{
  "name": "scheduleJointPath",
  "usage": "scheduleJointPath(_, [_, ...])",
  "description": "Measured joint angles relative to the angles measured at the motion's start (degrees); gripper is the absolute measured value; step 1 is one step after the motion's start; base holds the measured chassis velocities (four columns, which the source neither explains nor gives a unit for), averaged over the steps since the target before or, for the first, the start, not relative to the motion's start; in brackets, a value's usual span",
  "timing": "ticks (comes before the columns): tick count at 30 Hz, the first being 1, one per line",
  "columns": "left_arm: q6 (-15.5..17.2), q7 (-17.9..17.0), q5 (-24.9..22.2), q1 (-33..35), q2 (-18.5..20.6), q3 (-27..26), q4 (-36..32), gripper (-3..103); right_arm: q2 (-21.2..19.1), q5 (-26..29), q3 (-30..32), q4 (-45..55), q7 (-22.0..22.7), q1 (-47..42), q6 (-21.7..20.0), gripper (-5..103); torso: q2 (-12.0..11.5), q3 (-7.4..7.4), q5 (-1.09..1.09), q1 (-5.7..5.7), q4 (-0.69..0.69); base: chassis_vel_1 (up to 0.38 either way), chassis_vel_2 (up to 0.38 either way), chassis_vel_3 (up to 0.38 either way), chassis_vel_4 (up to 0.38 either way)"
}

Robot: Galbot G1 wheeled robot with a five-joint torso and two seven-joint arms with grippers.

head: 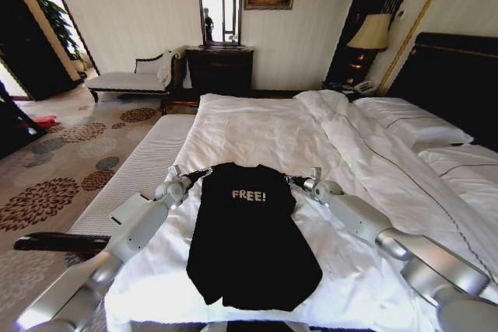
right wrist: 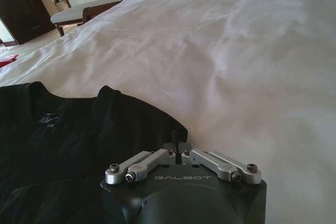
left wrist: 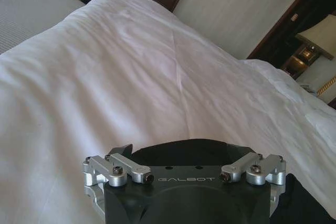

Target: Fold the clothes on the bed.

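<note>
Black T-shirt (head: 247, 235) lies flat on the near part of the bed (head: 327, 145), on the white duvet, "FREE!" print facing up, collar toward the far side, sleeves folded in. Left gripper (head: 204, 172) sits at the shirt's far-left shoulder corner, jaws wide open, not pinching the fabric edge. Right gripper (head: 294, 181) is at the far-right shoulder corner, jaws closed on the black cloth, seen also in the right wrist view (right wrist: 179, 144).

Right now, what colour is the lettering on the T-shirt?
White lettering on the black T-shirt, clearest in head view.
</note>
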Motion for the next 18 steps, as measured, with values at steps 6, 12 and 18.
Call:
scheduleJointPath(6, [0.47,-1.15,-0.81,0.84,0.76,-1.18,-0.3,100,-0.67,-0.08,0.44,0.62,0.11,-0.91,0.02,0,0.0,-0.01,0.0,0.0,0.01,0.0,0.0,0.0,0.0])
scheduleJointPath(12, [0.56,-0.95,-0.66,-0.38,-0.6,-1.14,3.56,100,-0.48,-0.41,0.5,0.62,0.12,-1.22,0.03,0,0.0,0.0,0.0,0.0,0.0,0.0,0.0,0.0,0.0])
scheduleJointPath(18, [0.51,0.18,0.27,-2.88,-2.94,0.45,7.66,100,-0.03,-0.52,0.5,0.62,0.19,-1.16,0.02,0,0.0,0.0,0.0,0.0,-0.01,0.0,0.0,0.0,0.0])
